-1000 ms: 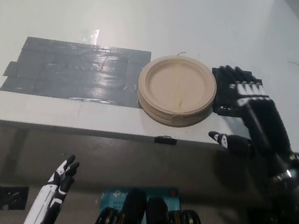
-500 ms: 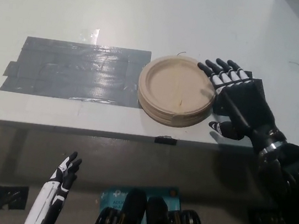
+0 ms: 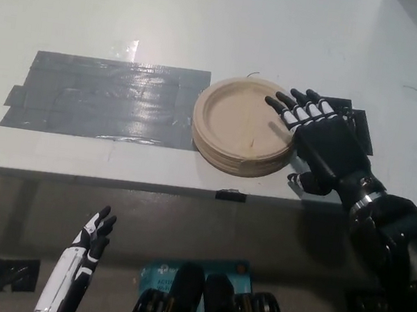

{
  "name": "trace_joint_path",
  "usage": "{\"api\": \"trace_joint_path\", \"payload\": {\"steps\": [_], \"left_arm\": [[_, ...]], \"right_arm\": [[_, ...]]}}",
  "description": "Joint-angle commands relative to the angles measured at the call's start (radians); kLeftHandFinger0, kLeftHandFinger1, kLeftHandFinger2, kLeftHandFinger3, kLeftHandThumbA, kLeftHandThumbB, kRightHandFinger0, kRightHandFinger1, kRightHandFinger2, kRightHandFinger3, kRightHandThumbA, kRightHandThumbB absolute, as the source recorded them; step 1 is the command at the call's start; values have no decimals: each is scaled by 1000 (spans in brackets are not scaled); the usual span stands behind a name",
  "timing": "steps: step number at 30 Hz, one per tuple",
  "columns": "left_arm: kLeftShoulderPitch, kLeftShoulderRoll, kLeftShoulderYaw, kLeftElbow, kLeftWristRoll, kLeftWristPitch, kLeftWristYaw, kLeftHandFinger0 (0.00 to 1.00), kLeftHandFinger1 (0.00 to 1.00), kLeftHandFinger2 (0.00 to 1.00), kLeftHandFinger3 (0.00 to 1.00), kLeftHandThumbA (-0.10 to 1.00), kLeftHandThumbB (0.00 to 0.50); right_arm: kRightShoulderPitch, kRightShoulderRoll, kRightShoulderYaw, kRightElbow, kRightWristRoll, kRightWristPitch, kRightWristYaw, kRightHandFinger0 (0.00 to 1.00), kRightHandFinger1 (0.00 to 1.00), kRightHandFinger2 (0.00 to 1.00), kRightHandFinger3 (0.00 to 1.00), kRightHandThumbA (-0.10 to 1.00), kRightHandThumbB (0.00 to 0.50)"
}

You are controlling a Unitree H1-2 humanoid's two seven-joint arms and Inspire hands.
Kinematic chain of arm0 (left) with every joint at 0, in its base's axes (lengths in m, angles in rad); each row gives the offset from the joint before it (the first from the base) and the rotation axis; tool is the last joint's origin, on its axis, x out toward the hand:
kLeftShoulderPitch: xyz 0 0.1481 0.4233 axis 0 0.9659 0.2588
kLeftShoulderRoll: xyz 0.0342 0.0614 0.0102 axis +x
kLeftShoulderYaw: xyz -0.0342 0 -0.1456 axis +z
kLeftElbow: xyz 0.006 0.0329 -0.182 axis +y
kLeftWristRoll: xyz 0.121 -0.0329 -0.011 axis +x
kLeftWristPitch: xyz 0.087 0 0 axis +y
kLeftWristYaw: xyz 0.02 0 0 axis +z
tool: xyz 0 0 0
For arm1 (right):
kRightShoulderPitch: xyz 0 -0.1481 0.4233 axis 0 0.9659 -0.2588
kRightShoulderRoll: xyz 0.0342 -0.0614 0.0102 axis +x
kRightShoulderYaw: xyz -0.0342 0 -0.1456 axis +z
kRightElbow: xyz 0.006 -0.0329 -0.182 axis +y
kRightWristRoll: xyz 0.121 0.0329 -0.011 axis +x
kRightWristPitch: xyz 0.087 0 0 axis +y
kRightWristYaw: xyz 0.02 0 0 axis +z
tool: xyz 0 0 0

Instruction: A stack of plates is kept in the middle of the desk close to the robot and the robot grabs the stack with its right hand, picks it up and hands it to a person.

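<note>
Stack of round beige paper plates (image 3: 245, 126) sits on white desk (image 3: 212, 17), mid-desk near front edge, just right of a dark grey tape patch (image 3: 108, 99); stack flat on desk, not lifted; black right hand (image 3: 320, 144) at stack's right rim, fingers (image 3: 289, 105) spread and reaching over the rim onto top plate, thumb low beside the stack's near-right edge; looks like a wrap-around grasp forming, but fingers not closed on it yet, so read as open, touching/overlapping rim only; can't tell if thumb contacts stack; white left hand (image 3: 92, 237) rests low at lower left, below desk edge, fingers apart, holding nothing; no person in view.

Progress est.: early; approach about done, grasp in progress; left to do: close on stack, lift, carry to person, hand over; risk: loose plates may fan out or slip if the pinch only catches the top few.
</note>
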Motion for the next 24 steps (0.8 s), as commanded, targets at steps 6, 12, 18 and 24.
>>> {"api": "trace_joint_path", "payload": {"steps": [6, 12, 18, 24], "left_arm": [[-5, 8, -2, -12, 7, -18, -13, 1000, 1000, 1000, 1000, 1000, 0], [-12, 8, 0, -12, 11, -18, -13, 1000, 1000, 1000, 1000, 1000, 0], [-10, 10, -2, -12, 4, -22, -20, 1000, 1000, 1000, 1000, 1000, 0], [-12, 9, -1, -15, 4, -16, -24, 1000, 1000, 1000, 1000, 1000, 0]], "right_arm": [[-72, 29, 22, 49, -37, -13, -61, 1000, 1000, 1000, 1000, 1000, 428], [-95, 47, 32, 100, -44, -22, -91, 1000, 1000, 1000, 1000, 1000, 434], [-107, 65, 51, 153, -47, -29, -134, 1000, 1000, 1000, 1000, 1000, 426], [-119, 82, 70, 194, -60, -29, -166, 1000, 1000, 1000, 1000, 1000, 414]]}}
